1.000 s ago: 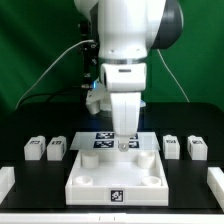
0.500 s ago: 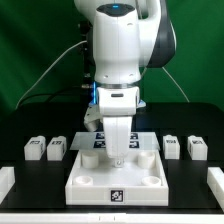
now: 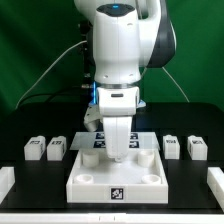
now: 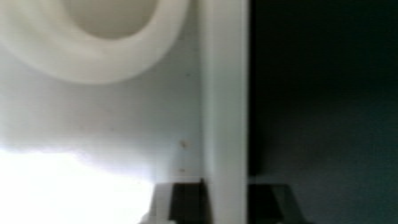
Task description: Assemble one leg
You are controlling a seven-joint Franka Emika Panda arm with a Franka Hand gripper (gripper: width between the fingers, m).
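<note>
The large white square top [image 3: 115, 182] lies at the front middle of the table. My gripper [image 3: 118, 156] is down at its far edge. In the wrist view the top's rim wall [image 4: 221, 100] runs between my two dark fingers [image 4: 180, 203], which press against both sides of it, with a round corner hole [image 4: 116, 25] beside it. Two legs, small white blocks with tags, stand at the exterior view's left [image 3: 33, 149] [image 3: 57, 148], and two at the right [image 3: 171, 146] [image 3: 196, 148]. All are apart from my gripper.
The marker board [image 3: 92, 139] lies just behind the top, partly hidden by my arm. White rail pieces sit at the front left [image 3: 5, 180] and front right [image 3: 215, 178] corners. A green curtain hangs behind.
A second ago the arm stood slightly higher; it has since come down onto the top's far edge. My gripper has been closing in the last half second.
</note>
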